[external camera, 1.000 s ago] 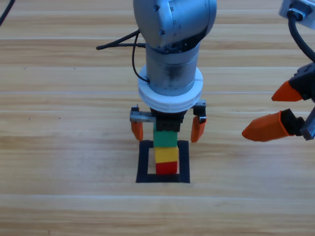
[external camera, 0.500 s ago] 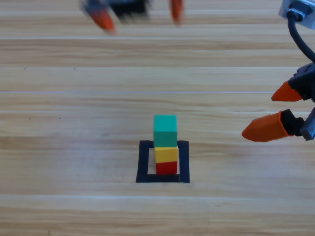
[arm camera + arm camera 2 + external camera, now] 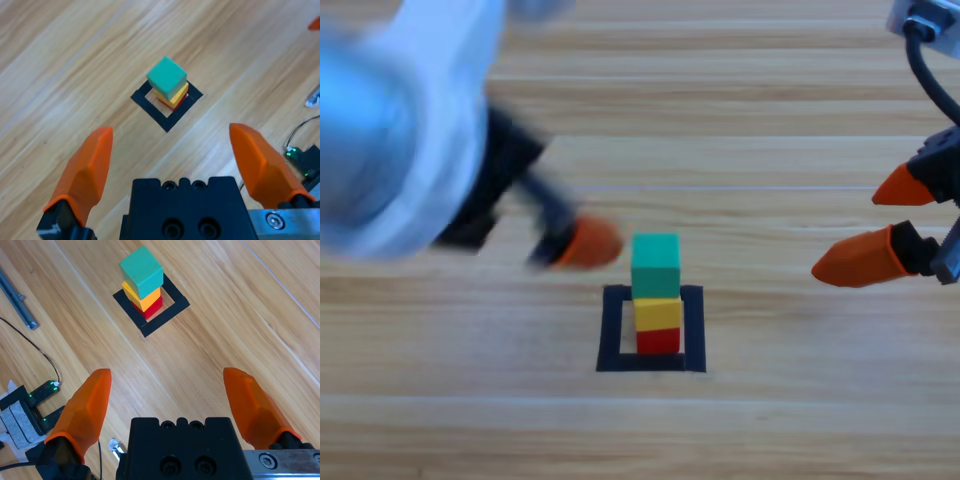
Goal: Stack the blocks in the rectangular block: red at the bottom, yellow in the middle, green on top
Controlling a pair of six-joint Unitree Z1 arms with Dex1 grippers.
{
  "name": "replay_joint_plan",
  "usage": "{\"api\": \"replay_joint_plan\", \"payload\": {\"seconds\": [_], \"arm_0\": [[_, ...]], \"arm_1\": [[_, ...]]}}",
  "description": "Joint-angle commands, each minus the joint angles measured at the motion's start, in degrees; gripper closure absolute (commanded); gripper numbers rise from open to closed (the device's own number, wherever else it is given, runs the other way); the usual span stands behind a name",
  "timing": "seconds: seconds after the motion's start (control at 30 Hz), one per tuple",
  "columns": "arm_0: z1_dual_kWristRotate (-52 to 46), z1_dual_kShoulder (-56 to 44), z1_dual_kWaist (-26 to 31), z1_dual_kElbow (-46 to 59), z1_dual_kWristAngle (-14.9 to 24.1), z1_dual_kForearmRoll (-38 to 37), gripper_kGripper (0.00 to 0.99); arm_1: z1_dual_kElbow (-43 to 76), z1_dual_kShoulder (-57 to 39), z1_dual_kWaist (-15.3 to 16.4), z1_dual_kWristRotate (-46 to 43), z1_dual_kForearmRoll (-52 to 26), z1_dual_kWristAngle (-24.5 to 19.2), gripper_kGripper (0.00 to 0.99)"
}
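Now your left gripper [image 3: 170, 165] is off the tower: a second ago its jaws stood either side of the green cube [image 3: 655, 265]; half a second ago the arm was up at the far edge; at this moment it sweeps through on the left of the black tape square [image 3: 611, 330], blurred, jaws spread wide and empty in its own wrist view.

Stack as it stands: red cube [image 3: 659, 342] at the bottom inside the tape square, yellow cube [image 3: 658, 314] on it, green cube on top. Order matches the task. From the left wrist view the green cube sits slightly turned against the yellow cube below it, but fully supported.

Stack has not shifted across the three high views, so the release was clean.

Your right gripper [image 3: 895, 225] waits well to the right of the tape square, jaws apart, holding nothing, unmoved.

Judgement: task looks complete. Only risk is the passing left arm clipping the tower; keep it clear of the tape square.
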Motion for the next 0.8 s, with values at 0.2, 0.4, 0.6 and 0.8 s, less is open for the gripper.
{"api": "replay_joint_plan", "payload": {"seconds": [0.2, 0.4, 0.6, 0.8], "arm_0": [[-0.07, -12.20, -1.35, 6.82, 0.18, -2.16, 0.000], [-0.78, -10.18, -1.35, 6.12, 0.27, -2.25, 0.000], [-0.87, -10.09, -1.35, 5.94, 0.44, -2.16, 0.000], [-1.13, -10.09, -1.35, 6.56, 0.62, -2.07, 0.000]], "arm_1": [[0.23, -0.35, -1.71, -0.90, 1.35, 1.22, 0.001], [0.23, -0.52, -1.71, -1.25, 1.70, 1.22, 0.001], [-0.47, 0.62, -1.80, -1.43, 1.70, 0.52, 0.001], [-0.56, 0.97, -1.80, -1.43, 1.96, 0.08, 0.001]]}}
